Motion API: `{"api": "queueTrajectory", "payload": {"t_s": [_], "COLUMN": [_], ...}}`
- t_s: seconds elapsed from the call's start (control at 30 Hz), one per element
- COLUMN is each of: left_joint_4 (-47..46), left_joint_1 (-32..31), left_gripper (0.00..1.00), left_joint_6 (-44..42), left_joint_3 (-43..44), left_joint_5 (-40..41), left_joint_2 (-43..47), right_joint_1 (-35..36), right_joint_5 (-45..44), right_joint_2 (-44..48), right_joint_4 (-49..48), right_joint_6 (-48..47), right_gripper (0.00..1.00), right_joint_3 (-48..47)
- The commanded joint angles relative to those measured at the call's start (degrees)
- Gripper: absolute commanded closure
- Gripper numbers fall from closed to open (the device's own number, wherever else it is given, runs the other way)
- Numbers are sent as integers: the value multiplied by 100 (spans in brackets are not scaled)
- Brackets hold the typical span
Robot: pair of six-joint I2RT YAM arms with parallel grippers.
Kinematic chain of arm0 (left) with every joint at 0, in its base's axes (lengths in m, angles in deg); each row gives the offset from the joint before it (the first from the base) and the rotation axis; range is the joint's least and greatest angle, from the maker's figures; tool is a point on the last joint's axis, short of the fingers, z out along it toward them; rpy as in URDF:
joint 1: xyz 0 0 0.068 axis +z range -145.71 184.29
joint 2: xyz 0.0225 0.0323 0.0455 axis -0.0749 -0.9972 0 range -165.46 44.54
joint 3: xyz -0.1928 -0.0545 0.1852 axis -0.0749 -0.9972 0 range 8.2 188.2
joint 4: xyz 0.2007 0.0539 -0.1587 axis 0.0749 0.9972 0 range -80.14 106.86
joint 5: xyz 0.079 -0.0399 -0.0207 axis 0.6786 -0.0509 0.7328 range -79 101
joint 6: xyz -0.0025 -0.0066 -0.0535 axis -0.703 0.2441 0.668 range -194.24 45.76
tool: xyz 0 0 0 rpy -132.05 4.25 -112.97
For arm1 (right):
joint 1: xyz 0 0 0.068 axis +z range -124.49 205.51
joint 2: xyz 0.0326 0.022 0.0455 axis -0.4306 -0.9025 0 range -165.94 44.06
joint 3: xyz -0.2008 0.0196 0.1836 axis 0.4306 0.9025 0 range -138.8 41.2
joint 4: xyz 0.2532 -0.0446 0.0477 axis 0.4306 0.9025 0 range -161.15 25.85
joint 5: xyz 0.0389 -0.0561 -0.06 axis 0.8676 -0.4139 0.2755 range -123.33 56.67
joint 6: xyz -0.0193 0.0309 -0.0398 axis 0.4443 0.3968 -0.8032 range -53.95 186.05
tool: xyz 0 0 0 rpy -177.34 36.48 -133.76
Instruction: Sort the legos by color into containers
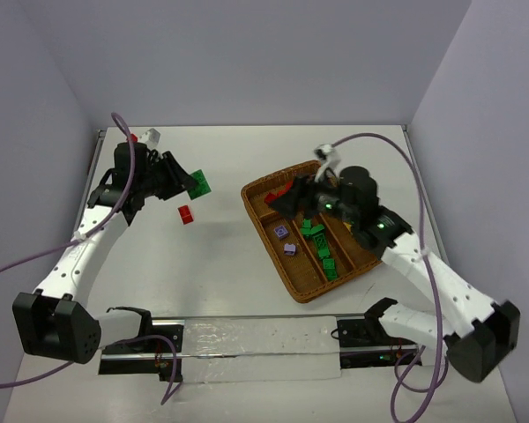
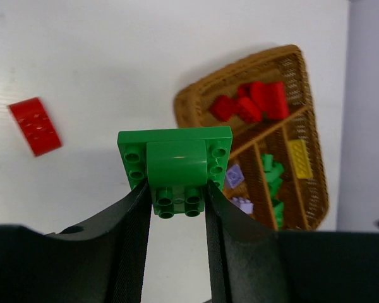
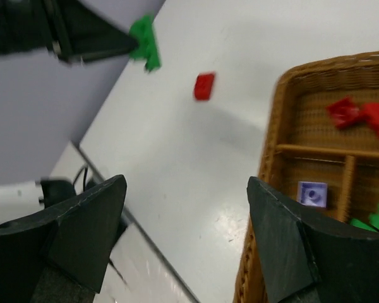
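Left gripper (image 2: 175, 190) round green lego (image 2: 175, 165) — yellow lego (image 2: 298, 158) in left wrist and top views only

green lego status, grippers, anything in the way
Left gripper shut on green lego, aloft. Right gripper open, empty, over tray rim. Red lego loose outside tray; right arm may crowd the drop.

On the table (image 1: 220, 273), the tray (image 1: 300, 294) lies right; a loose brick (image 1: 186, 214) left of it; the held brick (image 1: 198, 182) behind that.
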Motion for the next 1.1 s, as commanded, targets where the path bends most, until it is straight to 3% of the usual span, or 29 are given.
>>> {"api": "queueTrajectory", "payload": {"t_s": [0.0,0.07,0.2,0.63,0.9,1.07], "left_joint_4": [-320,-495,-464,-254,-164,-125], "left_joint_1": [16,16,16,8,16,16], "left_gripper": [100,100,100,100,100,100], "left_joint_6": [233,418,482,445,387,354], "left_joint_3": [-1,-168,-271,-259,-291,-339], "left_joint_5": [-759,-876,-869,-959,-1027,-1014], "left_joint_2": [48,163,269,442,498,566], "right_joint_1": [780,972,1095,1202,1214,1229], "right_joint_5": [5,-82,-275,180,338,482], "right_joint_2": [-740,-955,-1455,-3416,-3828,-3991], "right_joint_4": [-293,-1144,-1839,-1603,-1752,-1795], "right_joint_6": [-459,-161,197,69,183,223], "right_gripper": [19,22,32,35,45,61], "right_joint_3": [-507,-342,-389,-1972,-2243,-2348]}}
